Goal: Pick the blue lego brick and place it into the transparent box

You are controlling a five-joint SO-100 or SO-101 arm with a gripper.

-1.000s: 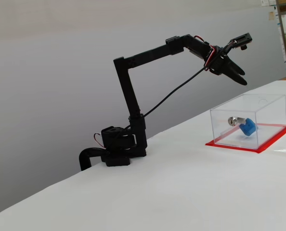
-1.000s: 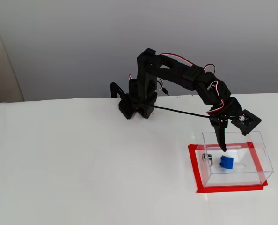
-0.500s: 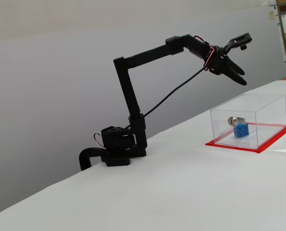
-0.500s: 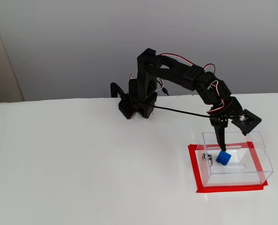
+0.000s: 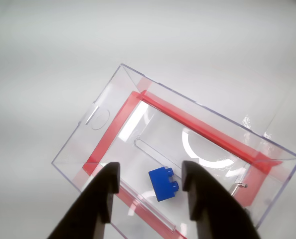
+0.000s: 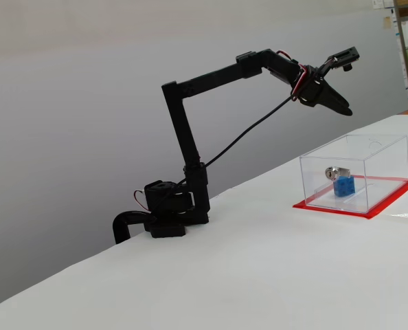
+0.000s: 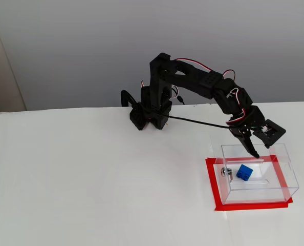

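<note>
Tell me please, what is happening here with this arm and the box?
A small robot arm is finishing a pick-and-place job. The blue brick lies on the floor of the clear box, beside a small metal lock. The claw is open and empty, hanging above the box and touching nothing. The box stands on a red tape outline on the white table.

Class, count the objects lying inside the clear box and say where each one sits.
1. The blue brick lies on the floor of the box, near the middle. A small silver lock is fixed in the left wall in that fixed view. Nothing else shows inside.
</note>
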